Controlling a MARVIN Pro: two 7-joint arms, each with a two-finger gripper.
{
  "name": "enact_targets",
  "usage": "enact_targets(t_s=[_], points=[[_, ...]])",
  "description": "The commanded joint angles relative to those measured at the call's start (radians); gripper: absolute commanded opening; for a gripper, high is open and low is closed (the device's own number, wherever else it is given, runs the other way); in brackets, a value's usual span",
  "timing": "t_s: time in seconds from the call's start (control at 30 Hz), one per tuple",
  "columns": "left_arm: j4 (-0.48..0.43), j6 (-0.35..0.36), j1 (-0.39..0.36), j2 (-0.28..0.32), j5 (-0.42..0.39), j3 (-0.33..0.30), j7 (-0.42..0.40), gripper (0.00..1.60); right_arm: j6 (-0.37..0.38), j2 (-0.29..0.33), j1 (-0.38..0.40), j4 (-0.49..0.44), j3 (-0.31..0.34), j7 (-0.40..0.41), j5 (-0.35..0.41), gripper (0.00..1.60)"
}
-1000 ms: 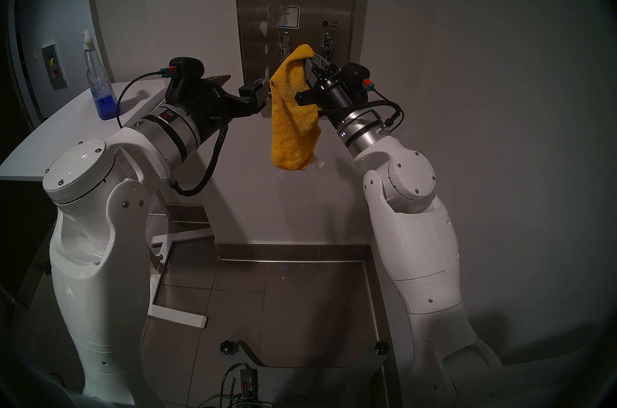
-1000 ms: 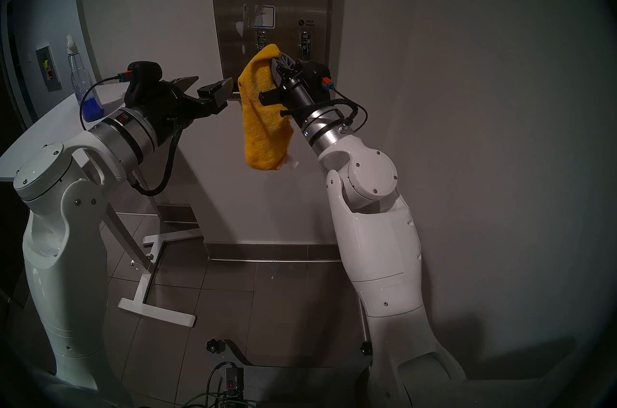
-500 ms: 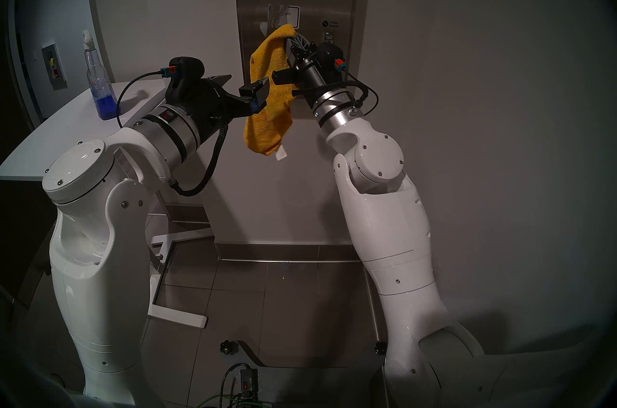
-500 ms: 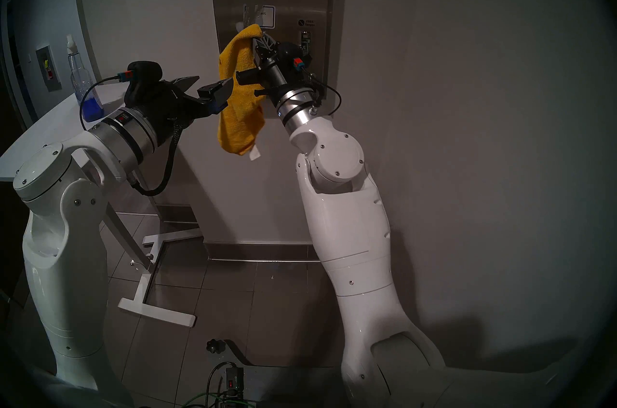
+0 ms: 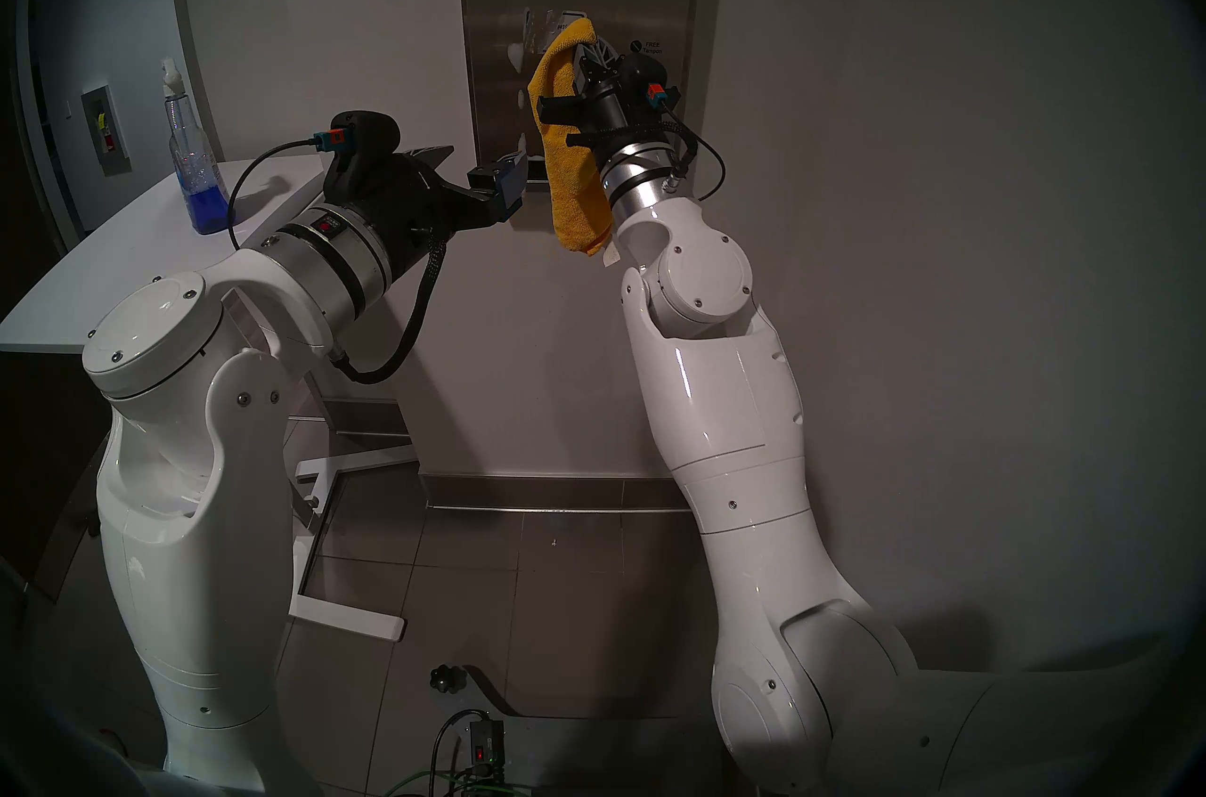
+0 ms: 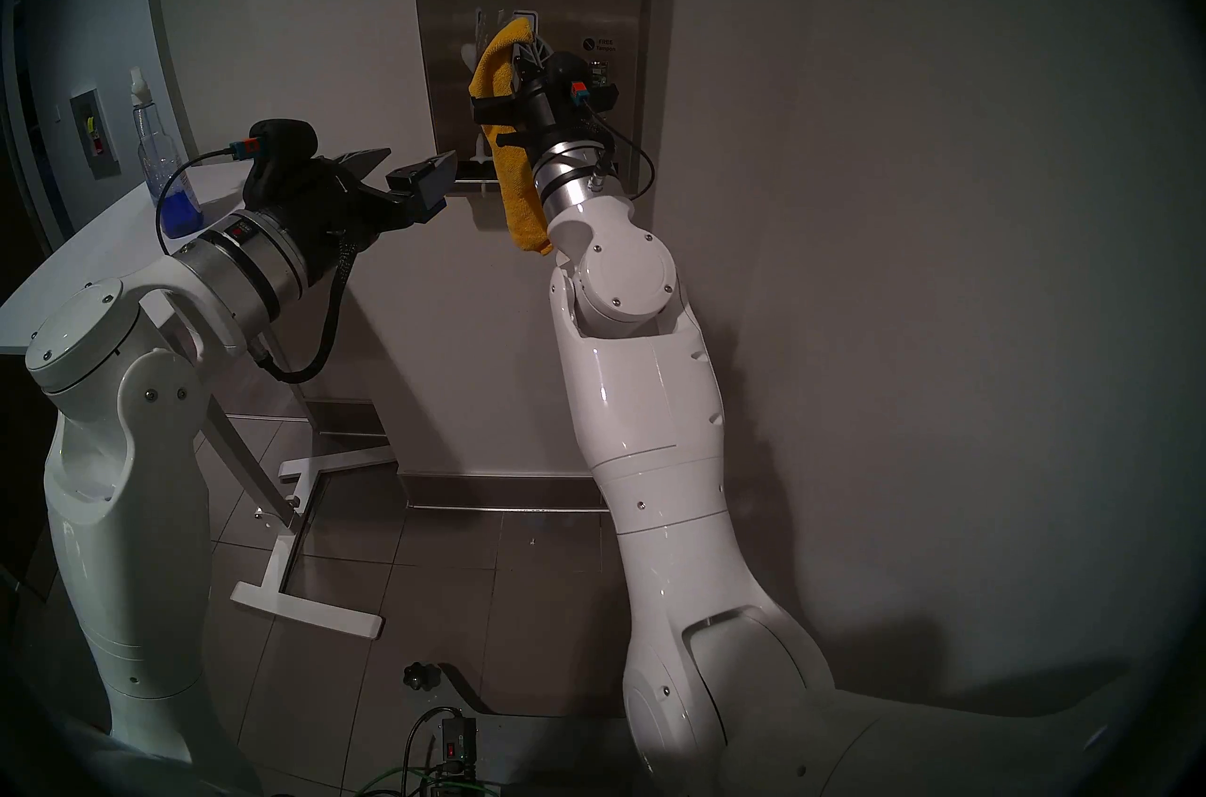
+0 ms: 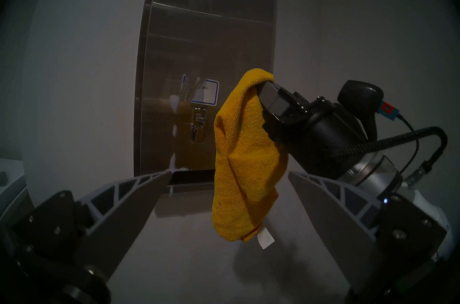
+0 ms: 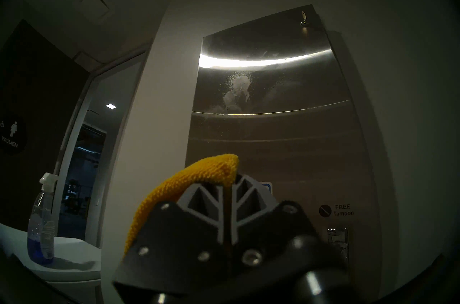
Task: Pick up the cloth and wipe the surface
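Raised and swung toward the view's left since a second ago: right arm [image 5: 711, 384], carrying the cloth [image 5: 574, 169] from below the coin mechanisms up to the level of the blue-edged label [image 7: 206, 92]. Held unchanged in place over the same interval: left arm [image 5: 196, 384]. Observed largest first: steel dispenser panel [image 7: 211, 34], mounted upright on the wall, with white foam streaks [image 7: 174, 101] along its left edge and a smeared patch [image 8: 239, 89] higher up near a bright reflection. Noted next: white tabletop [image 5: 130, 247] at the view's left, bearing a spray bottle [image 5: 196, 169] with blue liquid at its bottom. Found closed tight on the cloth: right gripper [image 8: 230, 186], with both fingers pressed together and the mustard-yellow fabric folded over their tips, draped down the left side of the wrist. Seen in the left wrist view: top fold of the cloth just right of the label and in front of the panel; contact with the steel could not be confirmed. Hung free below the wrist: lower end of the cloth, with a small white tag [image 7: 266, 237] at its bottom corner. Found spread wide and empty: left gripper [image 7: 230, 176], pointed roughly level toward the panel, near the dark slot [image 7: 191, 174] at its base, well below the right gripper. Visible at the panel's right: "FREE Tampon" marking [image 8: 342, 210] above a coin mechanism [image 8: 337, 236].
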Motion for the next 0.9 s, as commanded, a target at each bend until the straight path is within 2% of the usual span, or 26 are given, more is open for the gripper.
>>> enact_targets(t_s=[0.0,0.13,0.2,0.23,0.33,0.37,0.43,0.57,0.87], points=[[-0.026,-0.011,-0.020,0.001,0.001,-0.005,0.000,1.60,-0.039,-0.066,0.107,0.020,0.005,-0.018,-0.015,0.00],[-0.026,-0.011,-0.020,0.001,0.002,-0.005,-0.001,1.60,-0.063,-0.069,0.150,0.070,0.016,-0.024,-0.019,0.00],[-0.026,-0.011,-0.020,0.001,0.002,-0.005,-0.001,1.60,-0.072,-0.076,0.146,0.072,0.021,-0.025,-0.024,0.00],[-0.026,-0.011,-0.020,0.001,0.002,-0.005,-0.001,1.60,-0.083,-0.066,0.188,0.113,0.021,-0.027,-0.018,0.00],[-0.026,-0.011,-0.020,0.001,0.002,-0.005,-0.002,1.60,-0.091,-0.080,0.163,0.097,0.028,-0.026,-0.028,0.00],[-0.026,-0.011,-0.020,0.000,0.003,-0.005,-0.002,1.60,-0.104,-0.069,0.200,0.133,0.027,-0.029,-0.020,0.00],[-0.026,-0.011,-0.020,0.000,0.003,-0.005,-0.002,1.60,-0.112,-0.082,0.176,0.117,0.034,-0.027,-0.030,0.00],[-0.026,-0.011,-0.020,0.000,0.003,-0.005,-0.002,1.60,-0.142,-0.074,0.219,0.167,0.037,-0.030,-0.024,0.00],[-0.026,-0.012,-0.020,-0.001,0.005,-0.005,-0.003,1.60,-0.201,-0.076,0.245,0.216,0.046,-0.032,-0.022,0.00]])
